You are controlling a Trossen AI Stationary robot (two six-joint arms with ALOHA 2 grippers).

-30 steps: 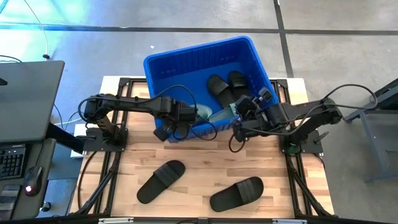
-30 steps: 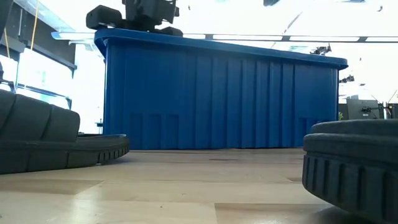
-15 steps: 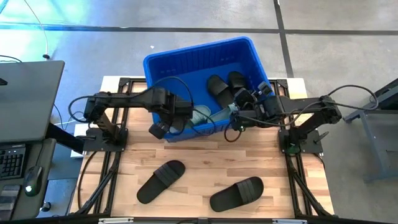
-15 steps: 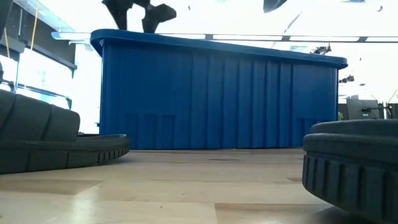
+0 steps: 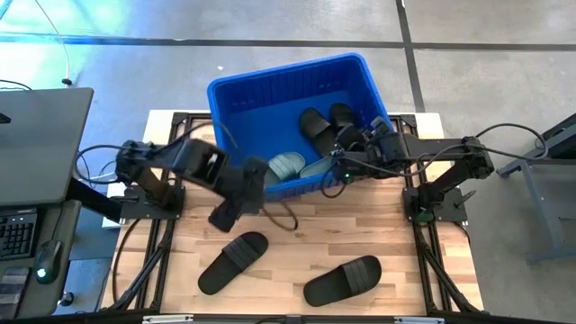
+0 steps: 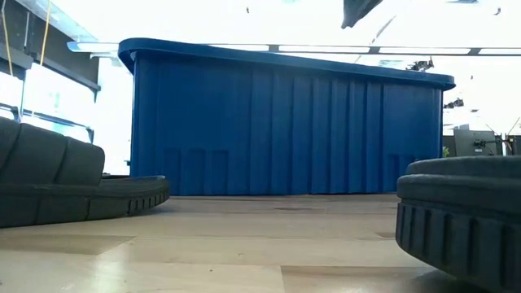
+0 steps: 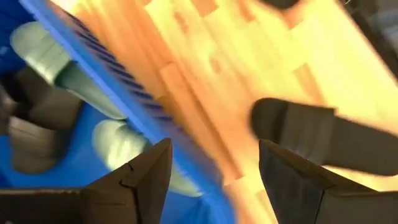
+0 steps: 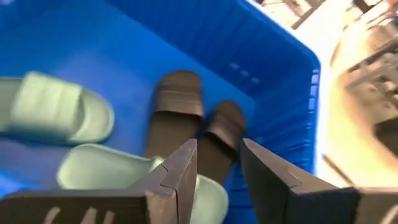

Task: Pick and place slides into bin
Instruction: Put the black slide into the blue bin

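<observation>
Slides: two green (image 5: 290, 165) and two black (image 5: 328, 126) lay in the bin (image 5: 270, 90); two black (image 5: 234, 262) remained on the surface (image 5: 297, 238). Left gripper (image 5: 236, 193) and right gripper (image 5: 349, 162) had fingers open, empty.

Low view's edges crop two black slides (image 6: 65, 183); left wrist view blurred.

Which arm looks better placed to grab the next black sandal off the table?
The left. Its hand is open, empty and hanging over the wood just beside the nearer black slide, while the right hand is over the bin.
</observation>
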